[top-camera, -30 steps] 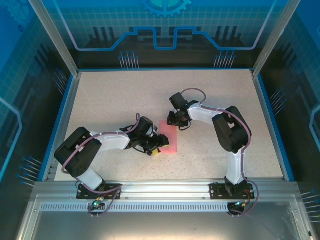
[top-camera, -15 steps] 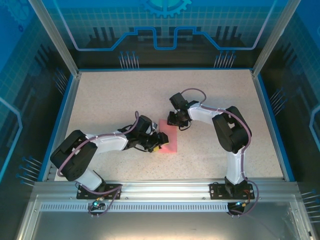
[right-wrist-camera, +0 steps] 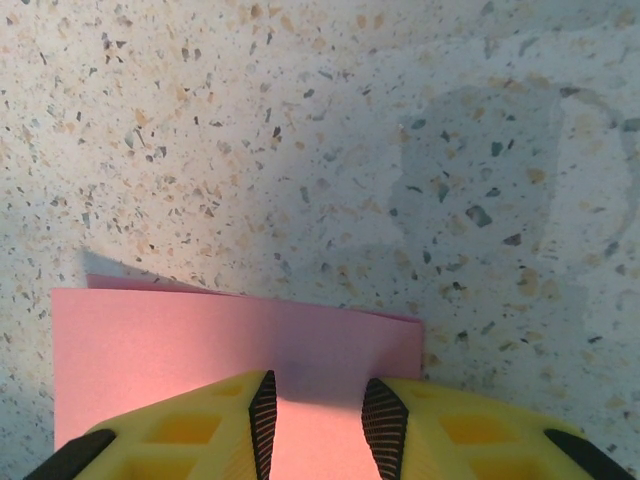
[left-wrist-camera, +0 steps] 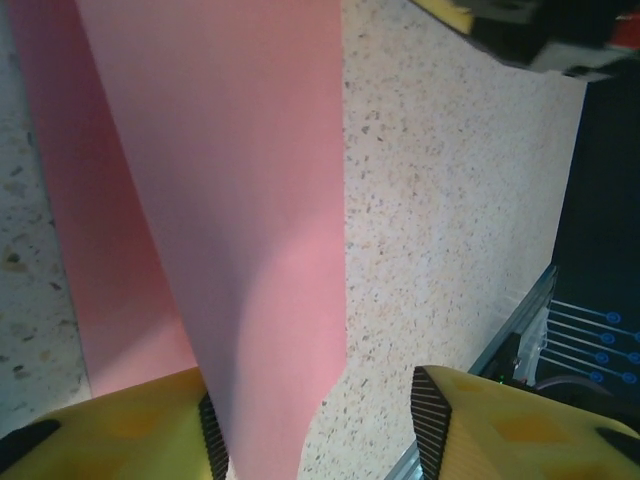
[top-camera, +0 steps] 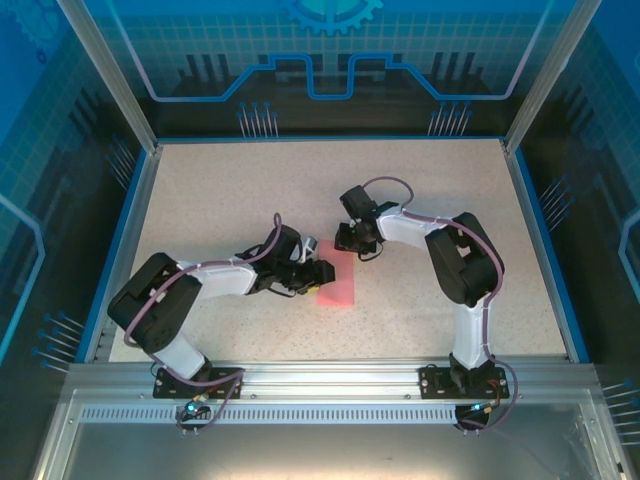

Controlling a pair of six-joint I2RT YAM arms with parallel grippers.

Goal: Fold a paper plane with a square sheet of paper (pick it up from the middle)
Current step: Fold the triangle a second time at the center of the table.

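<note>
from above, the square sheet of paper (top-camera: 338,287) lies folded on the table (top-camera: 450,200). the wrist views add (up close) the left gripper (left-wrist-camera: 318,410) spread around a raised flap, and the right gripper (right-wrist-camera: 318,400) slightly parted, resting on the sheet's edge.

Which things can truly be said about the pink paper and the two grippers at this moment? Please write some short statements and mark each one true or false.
1. The pink sheet of paper lies on the speckled table. True.
2. The sheet is already a pointed dart. False: its outline is rectangular, with one layer folded over another.
3. The left gripper has its jaws apart, with paper between them. True.
4. The right gripper is far from the sheet. False: its yellow fingers sit over the sheet's edge.
5. From above, the left gripper is at the sheet's left edge and the right gripper at its far edge. True.
</note>
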